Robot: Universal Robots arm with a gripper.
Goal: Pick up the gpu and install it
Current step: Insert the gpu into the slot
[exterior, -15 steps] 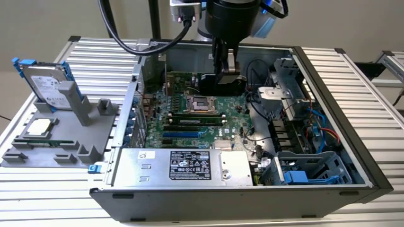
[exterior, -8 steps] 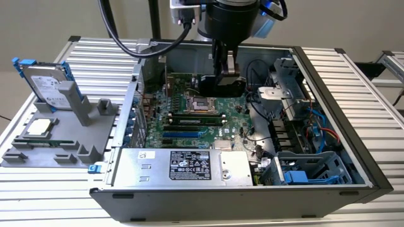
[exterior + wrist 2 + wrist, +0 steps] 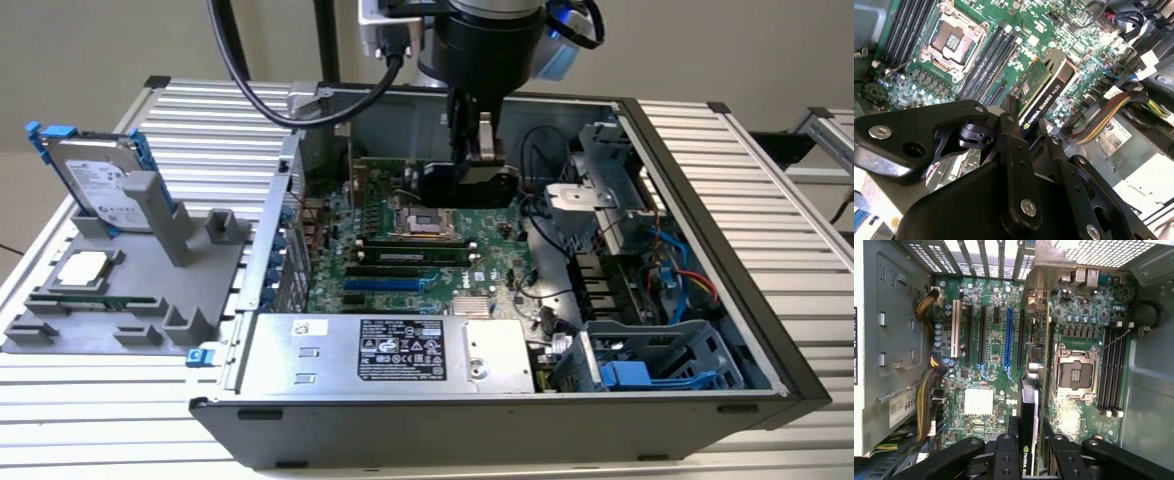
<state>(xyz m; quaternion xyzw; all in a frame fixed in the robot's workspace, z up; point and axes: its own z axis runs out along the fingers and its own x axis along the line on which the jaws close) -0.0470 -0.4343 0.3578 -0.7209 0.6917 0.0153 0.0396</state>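
First wrist view looks straight down the slim rectangular gpu (image 3: 1027,412), black cooler on one face and green circuit board on the other. It is held edge-on, with its bent silver end bracket (image 3: 1046,275) at the far end. The black pincer (image 3: 1029,440) is clamped on the near end of the card, one finger on each face. The second wrist view shows the same grip on the gpu (image 3: 1041,97).

The card's long axis runs away from the pincer towards the slotted rear wall of the case. It lies parallel to the long blue expansion slot (image 3: 1009,335) and the black slot (image 3: 1020,337) beside it on the green motherboard (image 3: 994,355). From this angle the card sits between the black slot and the square metal CPU socket (image 3: 1074,375). It looks raised off the board, so I judge it not yet seated.

The exterior view places the arm inside the open grey computer case (image 3: 694,200), which rests on a ribbed metal surface (image 3: 747,120).
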